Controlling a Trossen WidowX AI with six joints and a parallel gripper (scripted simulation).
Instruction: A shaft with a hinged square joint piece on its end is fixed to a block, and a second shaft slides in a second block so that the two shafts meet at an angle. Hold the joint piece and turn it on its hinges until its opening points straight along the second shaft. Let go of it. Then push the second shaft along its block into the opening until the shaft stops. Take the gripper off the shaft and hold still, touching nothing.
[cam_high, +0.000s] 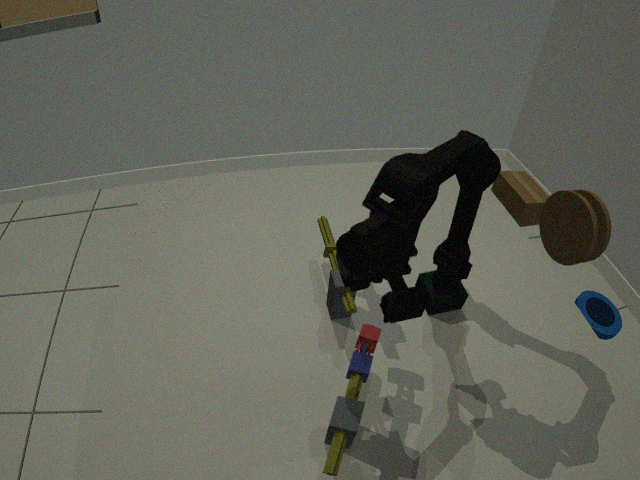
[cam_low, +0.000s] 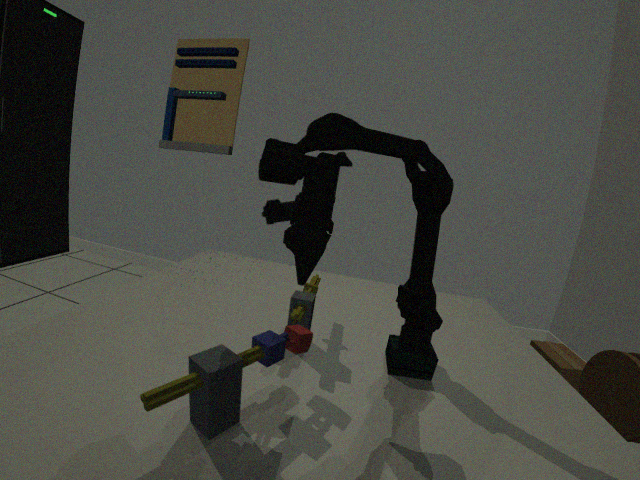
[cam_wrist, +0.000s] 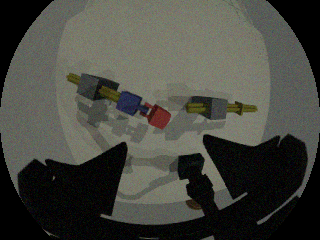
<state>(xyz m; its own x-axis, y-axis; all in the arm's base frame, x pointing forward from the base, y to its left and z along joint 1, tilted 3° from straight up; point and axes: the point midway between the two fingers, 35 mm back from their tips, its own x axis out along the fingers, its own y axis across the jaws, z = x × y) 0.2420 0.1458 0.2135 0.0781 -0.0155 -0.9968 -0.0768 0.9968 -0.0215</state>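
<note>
Red joint piece (cam_low: 298, 338) held up off the table (cam_low: 103, 330), below and in front of our raised, wide-open gripper (cam_low: 306, 276).

We see the joint piece hinged to a blue cube (cam_low: 269, 347) at the end of the first yellow shaft (cam_low: 170, 388), which runs through the nearer grey block (cam_low: 215, 390). In the exterior view our gripper hangs above the farther grey block (cam_low: 301, 307) and the second yellow shaft (cam_low: 311, 285), apart from both and well above the joint piece. Its fingers stand spread to their widest and hold nothing. In the wrist view the joint piece (cam_wrist: 159, 116) sits between the two blocks, just short of the second shaft's (cam_wrist: 220, 107) near end, far beyond our dark fingertips.
</note>
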